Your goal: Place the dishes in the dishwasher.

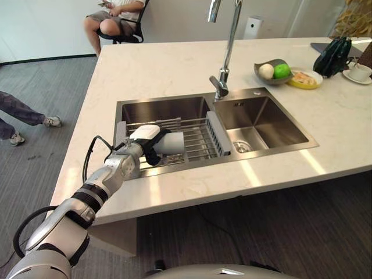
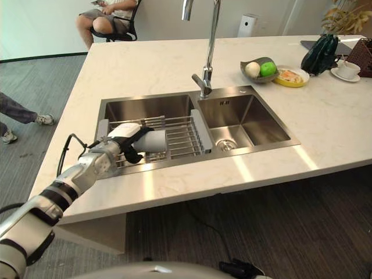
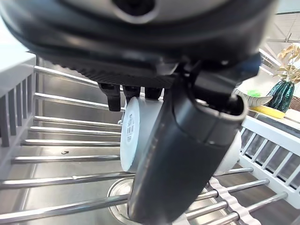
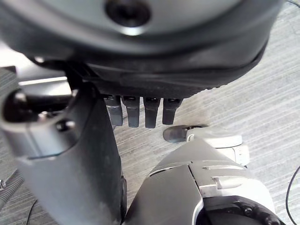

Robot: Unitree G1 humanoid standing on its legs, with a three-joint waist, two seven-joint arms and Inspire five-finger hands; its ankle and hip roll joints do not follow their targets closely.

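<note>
So the left hand is down in the left basin of the sink, over the rack that spans it. It's around a white cup lying on its side at the rack bars. In the left wrist view the fingers curl over the top of the cup and the thumb comes across the front, so I'd call that a wrap grip around the body, not yet closed on it. Makes sense for something round lying flat: you pinch across the barrel so it can't roll between the bars.

The rack is there to keep the dishes off the basin floor, which gives the fingers room to get under and around. Whether the cup is already lifted clear or resting on the bars, can't really tell; it looks about level with them.

Right hand hangs down by the robot's side over the floor, fingers open with nothing in them, just parked out of the way.

No dishwasher anywhere in these views, so my guess is we're early on: cup about to be grabbed, carry and loading not yet done.

Other stuff: faucet between the basins, a bowl of fruit and a yellow plate further back on the counter, and a person sitting beyond it.
</note>
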